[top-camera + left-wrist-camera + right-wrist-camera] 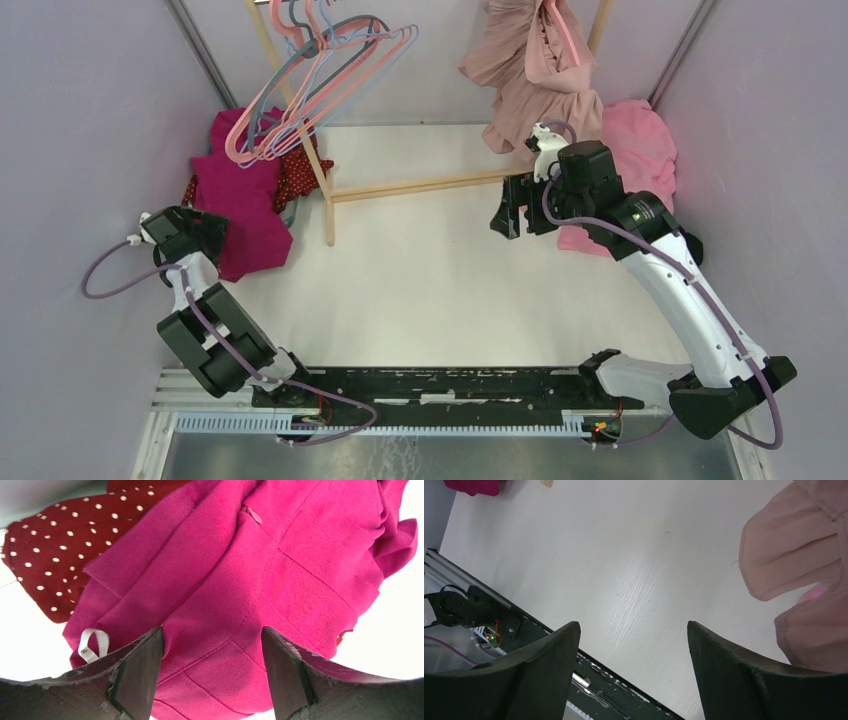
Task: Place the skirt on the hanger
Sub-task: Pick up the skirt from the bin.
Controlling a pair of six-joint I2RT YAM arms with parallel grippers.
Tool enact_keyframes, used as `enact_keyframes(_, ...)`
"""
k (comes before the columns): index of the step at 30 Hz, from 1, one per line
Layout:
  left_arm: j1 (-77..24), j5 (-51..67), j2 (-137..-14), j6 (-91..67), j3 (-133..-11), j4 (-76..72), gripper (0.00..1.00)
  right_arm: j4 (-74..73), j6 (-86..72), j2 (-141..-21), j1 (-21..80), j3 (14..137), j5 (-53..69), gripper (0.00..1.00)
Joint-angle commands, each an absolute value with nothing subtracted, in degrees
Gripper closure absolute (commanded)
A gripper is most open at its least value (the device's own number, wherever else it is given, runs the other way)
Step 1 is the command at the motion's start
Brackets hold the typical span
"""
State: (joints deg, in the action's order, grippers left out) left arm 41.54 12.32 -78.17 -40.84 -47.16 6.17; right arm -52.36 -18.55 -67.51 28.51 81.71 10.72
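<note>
On skirt (260,580), white loop (93,645), perhaps label

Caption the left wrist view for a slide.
Open left gripper poised over the magenta skirt, polka-dot garment alongside.

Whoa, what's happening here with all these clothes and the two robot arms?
Two robot arms are meant to put a skirt on a hanger. The left gripper is open right over a crumpled magenta skirt, not gripping it yet. The right gripper hangs open and empty above the table, near a pale pink garment on the rack. The empty hangers are untouched.
</note>
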Motion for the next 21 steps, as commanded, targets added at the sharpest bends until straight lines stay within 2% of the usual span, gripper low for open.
enact_keyframes(1,40.71,15.24,-78.94,-41.25,-47.23,2.72,0.25,-49.93,-17.64,-66.58,28.81,81.28,11.35,0.16)
enact_keyframes(2,40.68,15.08,-78.74,-41.16,-47.27,2.91,0.29,-49.95,-17.59,-66.47,28.83,81.23,11.20,0.16)
enact_keyframes(7,40.63,14.32,-77.98,-39.90,-48.75,5.90,0.69,-50.10,-17.27,-66.12,28.75,80.88,11.24,0.16)
enact_keyframes(9,40.68,14.55,-76.64,-39.20,-49.46,7.73,0.80,-50.17,-17.22,-66.06,28.74,80.72,11.19,0.16)
enact_keyframes(12,40.68,16.09,-72.61,-38.62,-49.81,9.87,0.84,-50.39,-16.97,-65.97,28.80,80.47,11.02,0.16)
enact_keyframes(21,40.68,25.82,-63.27,-33.89,-58.28,21.41,0.82,-51.06,-17.08,-65.11,28.76,81.03,10.84,0.16)
